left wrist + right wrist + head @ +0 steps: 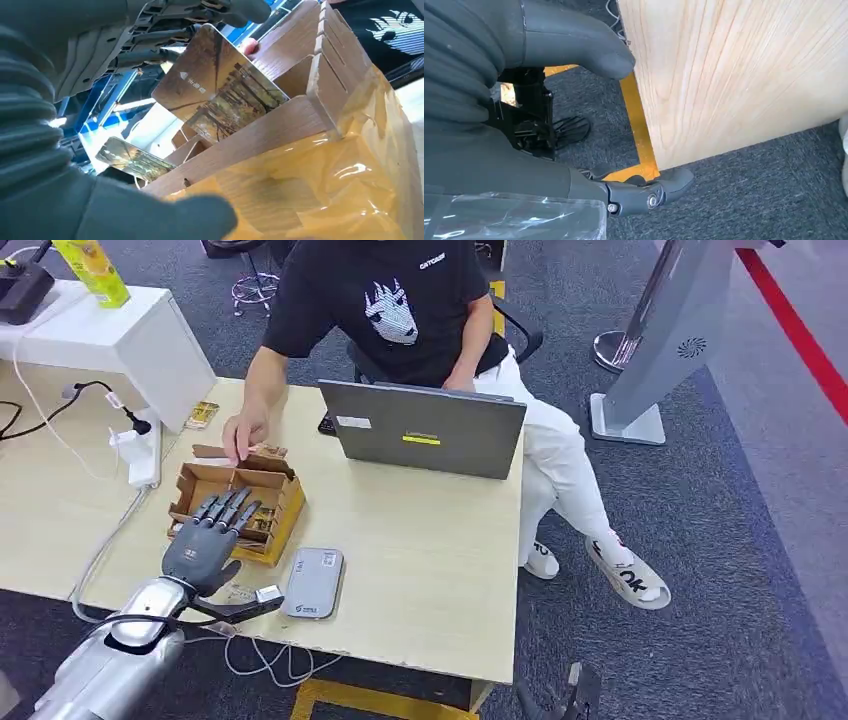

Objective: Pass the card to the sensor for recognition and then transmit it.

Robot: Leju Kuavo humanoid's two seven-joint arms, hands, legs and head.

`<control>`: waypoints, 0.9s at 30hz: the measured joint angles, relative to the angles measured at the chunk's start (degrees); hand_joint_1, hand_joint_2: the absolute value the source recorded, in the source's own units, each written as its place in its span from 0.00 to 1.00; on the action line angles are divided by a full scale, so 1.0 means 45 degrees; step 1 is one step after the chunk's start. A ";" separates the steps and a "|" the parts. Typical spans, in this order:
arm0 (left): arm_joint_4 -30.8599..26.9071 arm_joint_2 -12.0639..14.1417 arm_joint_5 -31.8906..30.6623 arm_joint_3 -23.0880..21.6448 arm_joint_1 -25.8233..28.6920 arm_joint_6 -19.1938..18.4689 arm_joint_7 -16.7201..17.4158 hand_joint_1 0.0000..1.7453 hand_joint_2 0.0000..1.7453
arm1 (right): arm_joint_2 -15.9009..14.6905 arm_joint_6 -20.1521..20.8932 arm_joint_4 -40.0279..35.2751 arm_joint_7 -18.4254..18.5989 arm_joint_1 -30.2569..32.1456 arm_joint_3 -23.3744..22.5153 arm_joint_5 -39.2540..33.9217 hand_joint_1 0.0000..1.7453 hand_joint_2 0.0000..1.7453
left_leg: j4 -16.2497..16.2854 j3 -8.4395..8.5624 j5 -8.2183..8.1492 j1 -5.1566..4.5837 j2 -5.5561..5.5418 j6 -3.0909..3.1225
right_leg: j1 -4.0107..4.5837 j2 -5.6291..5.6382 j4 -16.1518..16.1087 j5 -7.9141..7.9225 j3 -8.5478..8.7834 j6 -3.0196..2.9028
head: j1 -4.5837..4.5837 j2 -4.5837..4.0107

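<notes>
A wooden card box (262,483) stands on the table, with several cards upright in its slots. My left hand (208,543) hovers over it, fingers stretched out above the cards. Close up, a card (220,87) with a forest picture leans in the box (260,135); my dark fingers (165,55) reach its upper edge while the thumb (200,220) stays apart from it. A second card (134,159) lies further back. The grey sensor (314,582) lies flat just right of the box. My right hand (574,120) hangs beside the table's edge, holding nothing, fingers apart.
A person in a black shirt sits across the table, one hand (245,435) on the box's far side, fingertip (248,46) showing. A grey laptop (425,425) stands mid-table. White power strip (140,450) and cables lie left; a white shelf (120,335) behind.
</notes>
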 joint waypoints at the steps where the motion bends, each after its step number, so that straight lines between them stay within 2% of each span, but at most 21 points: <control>1: 0.0000 0.0000 0.0034 0.0000 -0.0001 -0.0034 -0.0014 1.00 1.00 | 0.0000 0.0000 0.0000 0.0000 0.0000 0.0000 -0.0005 0.00 1.00 | 0.0000 0.0001 0.0000 0.0000 0.0000 0.0000 | 0.0000 0.0000 0.0000 0.0000 -0.0001 0.0000 | 0.0000 0.0005; 20: 0.0000 -0.0024 0.0194 -0.0005 -0.0060 -0.0029 -0.0189 1.00 1.00 | 0.0000 0.0000 0.0000 0.0000 -0.0001 0.0000 -0.0039 0.00 1.00 | 0.0000 0.0001 0.0001 0.0002 0.0005 -0.0001 | 0.0003 0.0006 0.0001 0.0001 -0.0002 -0.0002 | -0.0005 0.0000; 22: 0.0000 -0.0024 0.0408 -0.0005 -0.0045 0.0278 -0.0365 1.00 1.00 | 0.0000 0.0000 0.0000 0.0000 0.0000 0.0000 -0.0039 0.00 1.00 | 0.0000 0.0000 0.0000 0.0002 0.0005 -0.0001 | 0.0003 0.0007 0.0001 0.0001 -0.0005 -0.0002 | -0.0005 0.0000; 27: -0.0669 -0.0131 0.0903 0.0087 0.0196 0.2102 -0.0723 1.00 1.00 | 0.0000 0.0000 0.0000 0.0000 -0.0001 0.0010 -0.0034 0.00 1.00 | 0.0000 -0.0001 0.0000 0.0002 -0.0002 -0.0001 | 0.0003 0.0004 0.0000 0.0000 -0.0005 -0.0001 | -0.0005 0.0000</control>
